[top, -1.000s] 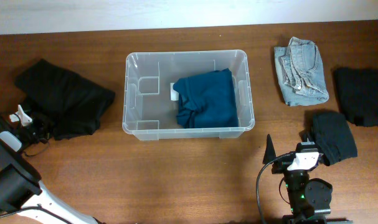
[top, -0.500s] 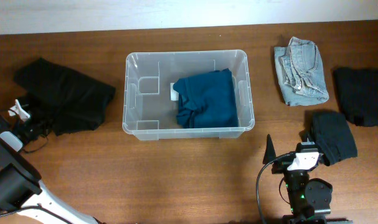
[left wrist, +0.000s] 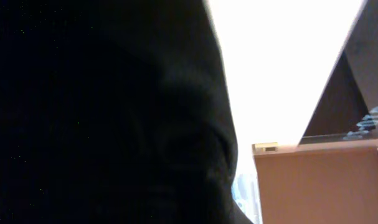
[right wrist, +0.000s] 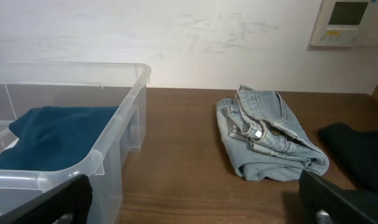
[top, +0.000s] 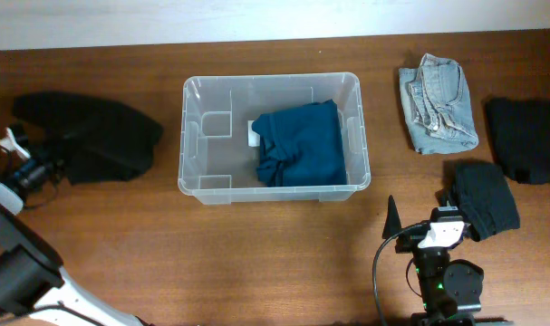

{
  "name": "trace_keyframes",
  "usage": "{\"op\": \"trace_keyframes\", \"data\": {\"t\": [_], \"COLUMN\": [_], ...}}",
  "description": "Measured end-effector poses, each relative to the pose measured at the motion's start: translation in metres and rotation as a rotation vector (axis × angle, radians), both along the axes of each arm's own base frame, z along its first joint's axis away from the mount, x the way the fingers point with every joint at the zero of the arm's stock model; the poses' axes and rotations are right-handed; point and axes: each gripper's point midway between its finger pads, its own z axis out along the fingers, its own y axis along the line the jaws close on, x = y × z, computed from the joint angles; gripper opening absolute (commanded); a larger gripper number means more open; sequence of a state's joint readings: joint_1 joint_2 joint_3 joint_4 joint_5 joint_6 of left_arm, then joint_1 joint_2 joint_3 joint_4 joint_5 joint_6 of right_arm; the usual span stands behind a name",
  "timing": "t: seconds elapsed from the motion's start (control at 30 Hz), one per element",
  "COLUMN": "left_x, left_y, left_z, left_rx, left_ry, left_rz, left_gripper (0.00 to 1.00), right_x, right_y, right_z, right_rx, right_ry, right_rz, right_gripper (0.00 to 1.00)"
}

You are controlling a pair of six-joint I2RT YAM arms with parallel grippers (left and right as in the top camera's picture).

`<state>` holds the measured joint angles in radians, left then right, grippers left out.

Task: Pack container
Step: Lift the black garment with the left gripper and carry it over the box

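The clear plastic container (top: 191, 136) stands mid-table with a folded blue garment (top: 300, 143) in its right half; both also show in the right wrist view, the container (right wrist: 114, 134) and the garment (right wrist: 58, 134). My left gripper (top: 37, 168) is at the far left edge of the table, shut on the near edge of a black garment (top: 98, 136). That black cloth (left wrist: 101, 112) fills the left wrist view and hides the fingers. My right gripper (top: 421, 219) is open and empty near the table's front, right of the container; in its wrist view it (right wrist: 195, 202) faces across the table towards the container and the jeans.
Folded light-blue jeans (top: 438, 101) lie at the back right, also in the right wrist view (right wrist: 269, 134). A small black folded cloth (top: 485, 199) lies just right of my right gripper. Another black garment (top: 526, 140) lies at the right edge.
My left gripper has moved left and away from me, dragging the black garment with it; the cloth has stretched out and shifted left. The right arm has not moved.
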<state>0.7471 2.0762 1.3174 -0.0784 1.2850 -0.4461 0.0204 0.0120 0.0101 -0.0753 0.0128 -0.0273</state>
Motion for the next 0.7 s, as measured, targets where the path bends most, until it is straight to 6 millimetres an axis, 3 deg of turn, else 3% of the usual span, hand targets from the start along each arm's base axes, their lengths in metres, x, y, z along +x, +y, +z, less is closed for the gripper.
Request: {"op": "trace_keyframes", "data": {"t": [0.17, 0.37, 0.5, 0.7], "left_x": [-0.006, -0.036, -0.057, -0.074], "left_y": [-0.008, -0.041, -0.074, -0.138], "left_z": [0.089, 0.195, 0.235, 0.262], "left_rx": [0.087, 0.196, 0.222, 0.195], "left_ry": [-0.147, -0.335, -0.414, -0.462], "left_rz": [-0.024, -0.087, -0.165, -0.327], "left_gripper": [0.01, 0.01, 0.01, 0.01], "right_x": [0.0, 0.0, 0.0, 0.0], "right_y": [0.0, 0.0, 0.0, 0.0], "right_z": [0.0, 0.0, 0.0, 0.0], "right_rx": [0.0, 0.0, 0.0, 0.0], "right_ry": [0.0, 0.0, 0.0, 0.0], "right_rz": [0.0, 0.0, 0.0, 0.0], "right_gripper": [0.98, 0.98, 0.98, 0.98]}}
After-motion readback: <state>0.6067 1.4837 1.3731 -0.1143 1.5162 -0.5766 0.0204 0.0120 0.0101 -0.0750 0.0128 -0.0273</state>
